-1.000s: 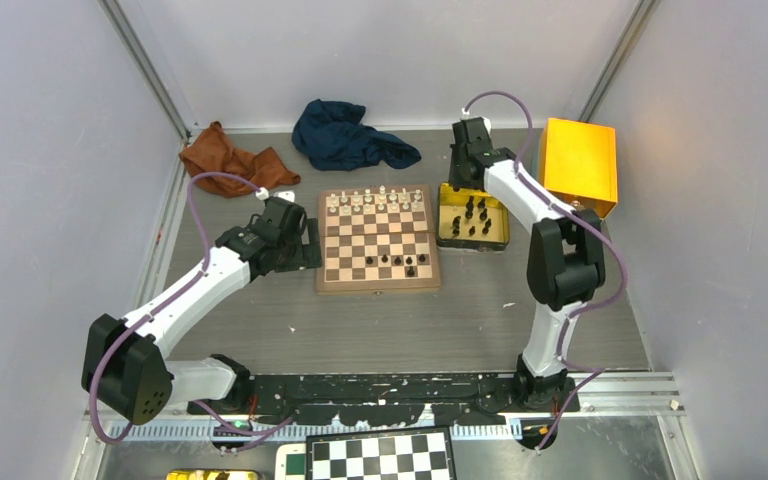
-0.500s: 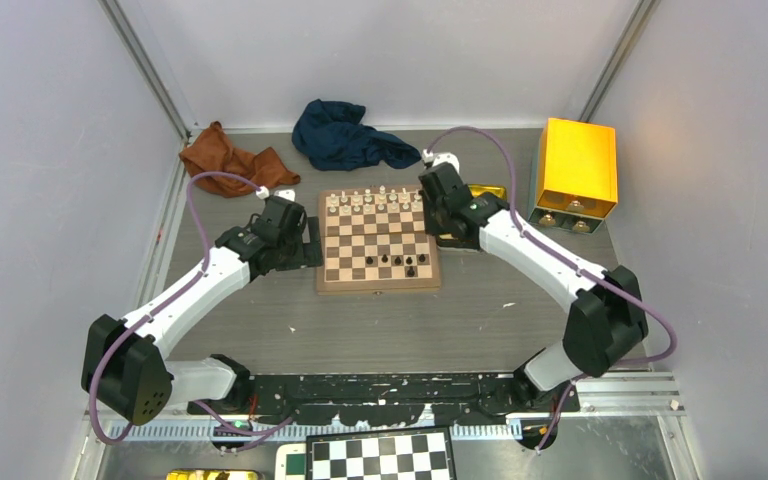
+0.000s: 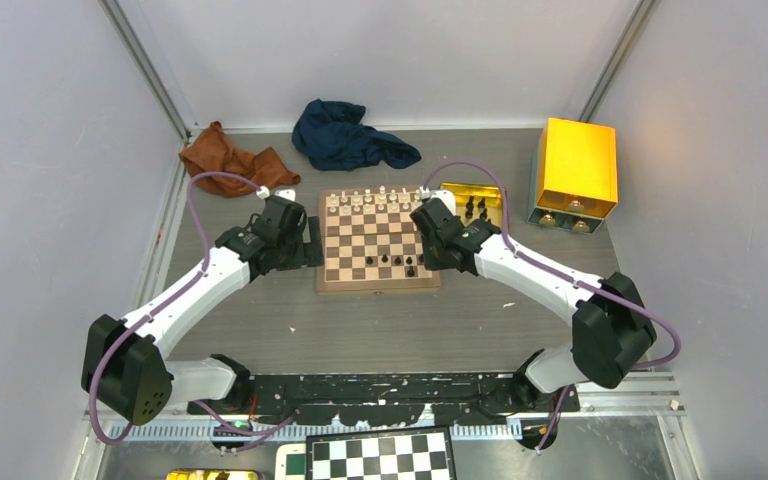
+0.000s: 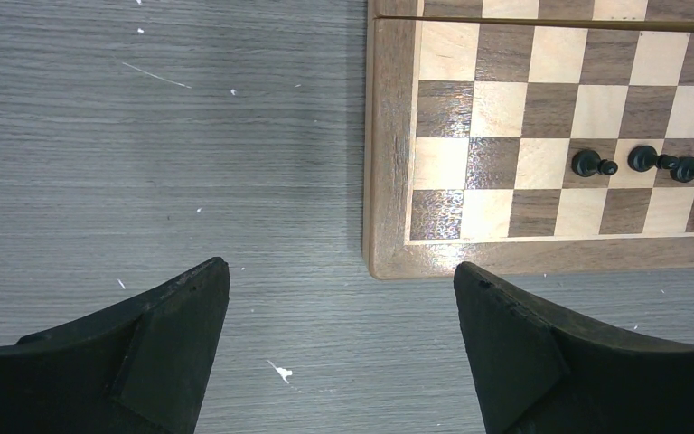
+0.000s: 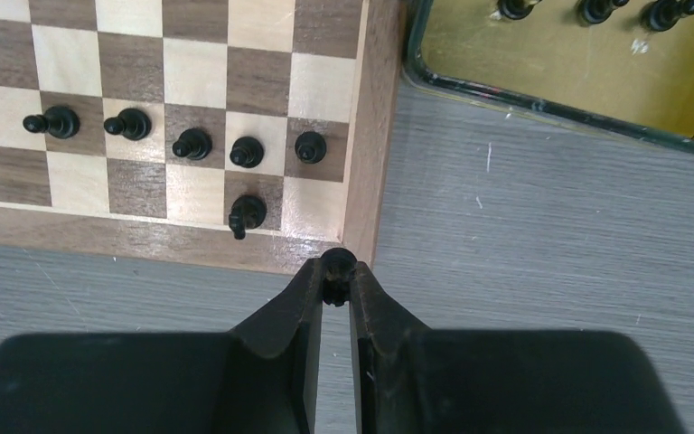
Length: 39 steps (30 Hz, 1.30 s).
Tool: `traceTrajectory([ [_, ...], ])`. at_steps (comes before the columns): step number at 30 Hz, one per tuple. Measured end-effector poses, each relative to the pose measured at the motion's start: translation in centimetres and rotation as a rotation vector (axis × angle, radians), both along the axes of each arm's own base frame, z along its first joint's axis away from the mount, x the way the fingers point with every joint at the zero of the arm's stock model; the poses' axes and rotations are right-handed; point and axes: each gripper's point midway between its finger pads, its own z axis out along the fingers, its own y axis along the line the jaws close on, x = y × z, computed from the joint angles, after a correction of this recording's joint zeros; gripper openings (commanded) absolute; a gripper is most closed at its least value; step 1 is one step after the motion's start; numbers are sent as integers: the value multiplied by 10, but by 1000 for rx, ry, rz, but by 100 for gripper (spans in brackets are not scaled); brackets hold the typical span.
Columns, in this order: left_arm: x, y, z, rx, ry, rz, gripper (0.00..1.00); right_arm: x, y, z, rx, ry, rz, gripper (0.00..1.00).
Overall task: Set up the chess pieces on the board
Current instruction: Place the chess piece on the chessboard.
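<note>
Right arm has been swinging across from the gold tray (image 5: pixel 560 81) to the board's (image 5: pixel 362 154) near right corner. Right gripper (image 5: pixel 335 274) is pinching a black piece (image 5: pixel 336 264), hovering just at the rim. Delivery seems under way; the corner square beside the lone back-row piece (image 5: pixel 246 214) is looking free. Tray wall is sitting close on the right, bare table (image 5: pixel 524 235) between. Left gripper (image 4: pixel 340 267) is hanging spread off the board's left corner, holding nothing.

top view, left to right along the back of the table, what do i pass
rust cloth → blue cloth → gold tray → yellow box
</note>
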Motion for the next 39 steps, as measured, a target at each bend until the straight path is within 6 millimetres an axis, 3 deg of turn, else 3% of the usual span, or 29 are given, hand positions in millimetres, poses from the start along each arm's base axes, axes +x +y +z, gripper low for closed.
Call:
traceTrajectory([
  [8,0,0,0,0,0,0,95,1,7,-9,14,-4,-1,1],
  [19,0,0,0,0,0,0,95,6,14,-37,0,31,4,1],
  [31,0,0,0,0,0,0,94,9,19,-45,1,40,11,1],
  [39,0,0,0,0,0,0,95,12,21,-46,5,36,15,17],
])
